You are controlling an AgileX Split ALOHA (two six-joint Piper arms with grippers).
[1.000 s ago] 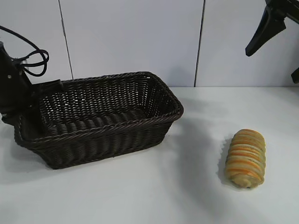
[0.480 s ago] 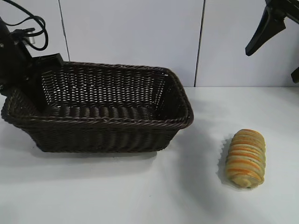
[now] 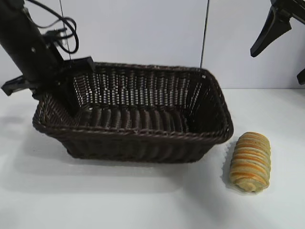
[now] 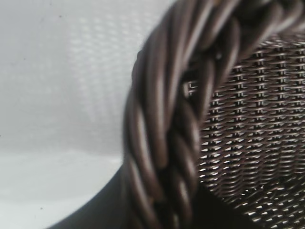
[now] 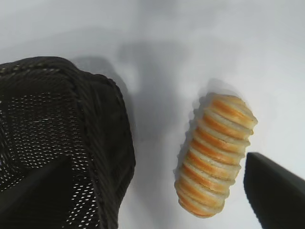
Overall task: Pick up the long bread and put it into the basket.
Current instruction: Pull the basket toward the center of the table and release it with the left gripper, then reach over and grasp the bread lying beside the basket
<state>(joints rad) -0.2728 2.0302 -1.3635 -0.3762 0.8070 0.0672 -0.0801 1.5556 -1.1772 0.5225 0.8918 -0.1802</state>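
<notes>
The long bread (image 3: 250,161), golden-tan with orange stripes, lies on the white table at the right; it also shows in the right wrist view (image 5: 214,155). The dark-brown wicker basket (image 3: 143,132) is held just off the table, left of it, with its right end close beside the bread and not touching it. My left gripper (image 3: 58,89) is shut on the basket's left braided rim (image 4: 162,143). My right gripper (image 3: 276,67) hangs open high above the bread; one finger (image 5: 276,188) shows beside the loaf. The basket's corner (image 5: 112,143) shows in the right wrist view.
A pale panelled wall (image 3: 143,38) stands behind the table. Bare white tabletop (image 3: 119,200) runs along the front. The left arm's cables (image 3: 66,33) loop above the basket's left end.
My left arm has carried the basket to the right, turning it square to the camera; its right end has come close to the bread. The bread and right gripper have not moved.
</notes>
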